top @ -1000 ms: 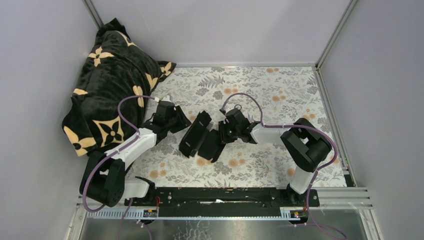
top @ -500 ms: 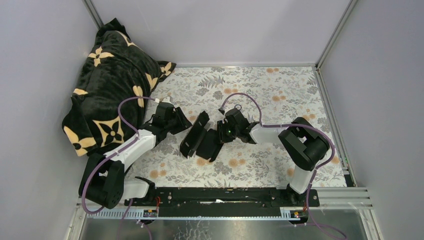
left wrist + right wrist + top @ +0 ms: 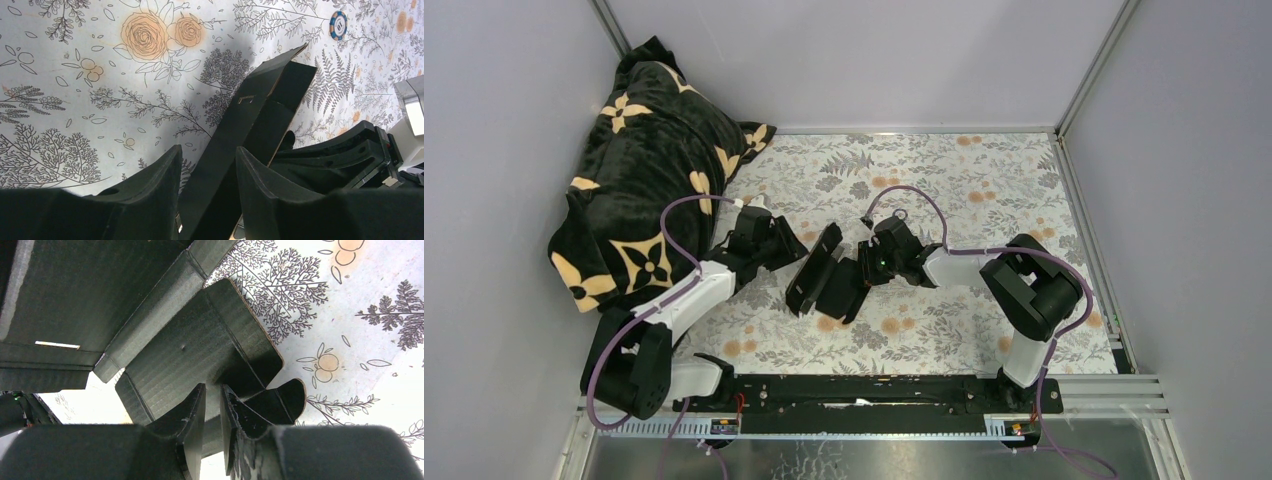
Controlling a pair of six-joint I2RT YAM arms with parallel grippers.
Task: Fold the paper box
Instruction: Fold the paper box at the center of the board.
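Note:
The paper box [image 3: 827,272] is a partly folded sheet of matte black card in the middle of the floral cloth, with one long wall raised. My left gripper [image 3: 796,247] is at its left side. In the left wrist view that raised wall [image 3: 260,100] runs between the fingers of the left gripper [image 3: 207,148], which is open, and cloth shows between the wall and the left finger. My right gripper [image 3: 864,270] is at the box's right side. In the right wrist view the right gripper [image 3: 212,386] is shut on a rounded flap of the box [image 3: 190,340].
A black plush blanket with cream flowers [image 3: 644,170] is heaped in the far left corner. A small blue and white disc [image 3: 338,25] lies on the cloth beyond the box. Grey walls close in the table; the arms' mounting rail [image 3: 874,390] runs along the near edge.
My left gripper has barely moved and still straddles the box's raised wall. The right gripper and the box have shifted very slightly.

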